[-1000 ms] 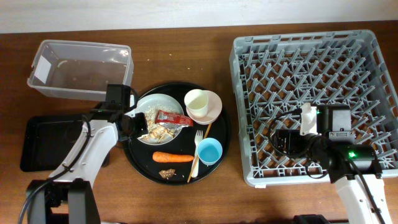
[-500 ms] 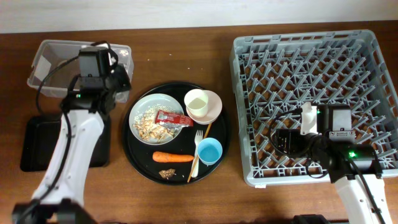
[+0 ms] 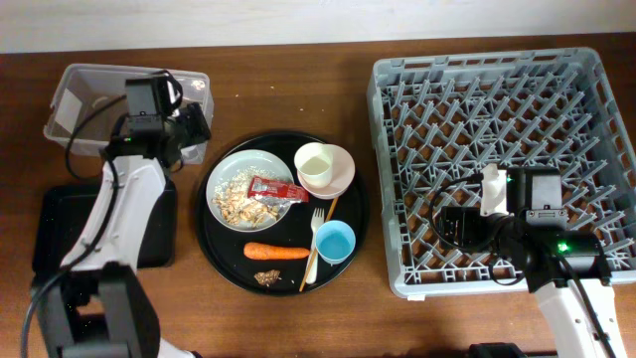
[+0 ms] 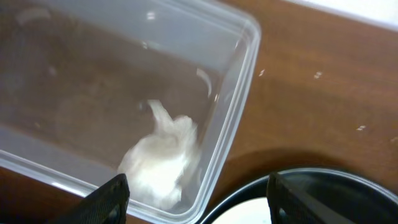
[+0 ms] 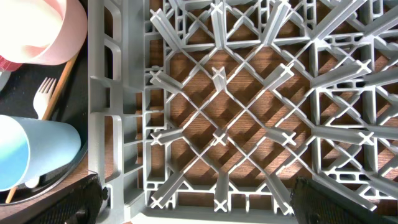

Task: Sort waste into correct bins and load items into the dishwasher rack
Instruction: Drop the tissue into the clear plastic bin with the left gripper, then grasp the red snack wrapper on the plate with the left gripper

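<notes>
My left gripper (image 3: 192, 132) (image 4: 199, 208) hangs open over the right end of the clear tub (image 3: 75, 139) (image 4: 239, 99). A crumpled white napkin (image 4: 163, 163), blurred, lies loose inside the tub below the fingers. The white plate (image 3: 227, 174) holds rice-like scraps (image 3: 238, 206) and a red sauce packet (image 3: 275, 187). Around it lie a carrot (image 3: 276, 252), a brown piece (image 3: 266, 277), a fork (image 3: 318, 221), chopsticks (image 3: 310, 267), a blue cup (image 3: 334, 241) and a white cup in a bowl (image 3: 343, 174). My right gripper (image 3: 462, 227) (image 5: 208, 208) stands open and empty over the grey rack (image 3: 497, 89) (image 5: 118, 124).
The plate, cups and scraps all sit on a large round black tray (image 3: 221, 261). A shallow black rectangular tray (image 3: 60, 234) lies at the front left, under my left arm. Bare brown table lies between the round tray and the rack.
My left arm swung from the plate up to the clear tub, then its jaws opened and let go of the napkin, which now lies in the tub. The right arm stayed still.
</notes>
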### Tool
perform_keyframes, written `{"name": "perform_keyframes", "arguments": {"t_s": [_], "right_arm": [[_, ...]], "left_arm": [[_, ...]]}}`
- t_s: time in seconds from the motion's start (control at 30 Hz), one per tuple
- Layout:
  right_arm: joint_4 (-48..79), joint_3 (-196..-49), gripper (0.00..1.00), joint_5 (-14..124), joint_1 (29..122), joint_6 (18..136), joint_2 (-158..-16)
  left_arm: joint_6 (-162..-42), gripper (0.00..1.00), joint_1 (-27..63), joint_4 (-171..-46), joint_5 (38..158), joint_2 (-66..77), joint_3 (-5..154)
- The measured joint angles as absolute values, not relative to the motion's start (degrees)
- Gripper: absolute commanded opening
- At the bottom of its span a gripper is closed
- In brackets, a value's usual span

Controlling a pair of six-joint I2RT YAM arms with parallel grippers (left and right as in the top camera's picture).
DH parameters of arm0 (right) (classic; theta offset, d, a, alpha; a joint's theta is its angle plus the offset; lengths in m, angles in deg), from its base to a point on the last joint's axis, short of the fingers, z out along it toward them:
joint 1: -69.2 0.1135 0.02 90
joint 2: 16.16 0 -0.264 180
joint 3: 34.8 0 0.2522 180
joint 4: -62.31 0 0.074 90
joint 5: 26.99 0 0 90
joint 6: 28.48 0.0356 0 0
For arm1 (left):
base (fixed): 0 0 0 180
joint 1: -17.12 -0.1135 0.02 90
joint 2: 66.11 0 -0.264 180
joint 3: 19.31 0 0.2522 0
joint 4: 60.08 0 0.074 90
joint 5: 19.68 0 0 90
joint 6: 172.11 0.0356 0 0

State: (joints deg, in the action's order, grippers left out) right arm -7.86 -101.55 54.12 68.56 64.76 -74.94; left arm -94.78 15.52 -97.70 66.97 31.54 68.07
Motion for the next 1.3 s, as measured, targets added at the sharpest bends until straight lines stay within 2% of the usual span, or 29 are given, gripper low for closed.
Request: {"name": "perform_keyframes", "arguments": {"t_s": [0.07, 0.17, 0.33, 0.4, 0.5, 0.53, 0.6, 0.63, 0.7, 0.9, 0.97, 1.07, 1.23, 1.27, 1.3], "right_arm": [[-7.88, -101.55, 0.99, 54.12, 68.56, 64.76, -74.94], [-7.88, -101.55, 0.99, 54.10, 68.56, 64.79, -74.94], [-7.86, -101.55, 0.99, 54.10, 68.56, 64.79, -74.94], [-7.81, -101.58, 0.99, 54.12, 68.56, 64.79, -74.94], [-7.92, -101.60, 0.99, 54.12, 68.56, 64.76, -74.94], [-7.92, -101.60, 0.99, 54.12, 68.56, 64.76, -74.94], [-7.99, -101.60, 0.99, 54.12, 68.56, 64.76, -74.94], [-8.05, -101.62, 0.99, 54.12, 68.56, 64.79, -74.94], [-8.05, -101.62, 0.99, 54.12, 68.56, 64.79, -74.94], [-8.16, -101.62, 0.99, 54.12, 68.56, 64.76, -74.94], [-8.18, -101.62, 0.99, 54.12, 68.56, 64.74, -74.94], [-8.16, -101.62, 0.99, 54.12, 68.56, 64.74, -74.94], [-8.16, -101.62, 0.99, 54.12, 68.56, 64.79, -74.94], [-8.16, -101.62, 0.99, 54.12, 68.56, 64.81, -74.94], [-8.16, -101.62, 0.99, 54.12, 68.56, 64.76, -74.94]], "left_arm": [[-94.76, 0.68, 15.71, -100.15, 67.23, 36.61, 68.18], [-94.76, 0.66, 15.71, -103.91, 67.45, 36.76, 68.20], [-94.76, 0.67, 15.71, -106.42, 72.67, 26.75, 68.29], [-94.78, 0.67, 16.41, -113.00, 79.27, 25.00, 68.73], [-94.86, 0.67, 24.43, -124.13, 83.69, 25.18, 68.40], [-98.06, 0.67, 29.40, -125.50, 84.72, 25.22, 67.05], [-110.27, 0.66, 32.17, -123.56, 85.00, 25.24, 63.31], [-122.58, 0.63, 34.07, -118.79, 85.13, 25.42, 58.70], [-134.16, 0.61, 34.42, -108.26, 83.99, 25.40, 53.45], [-140.87, 0.54, 34.42, -103.54, 79.88, 29.22, 52.25], [-141.51, 0.44, 34.42, -101.46, 79.71, 30.64, 52.09], [-141.88, 0.41, 34.42, -98.77, 79.27, 30.93, 52.07], [-142.05, 0.10, 34.42, -97.57, 79.08, 33.35, 52.07], [-142.08, 0.01, 34.42, -97.55, 79.36, 33.35, 52.07], [-142.14, 0.01, 34.42, -97.55, 79.58, 33.35, 52.07]]}}
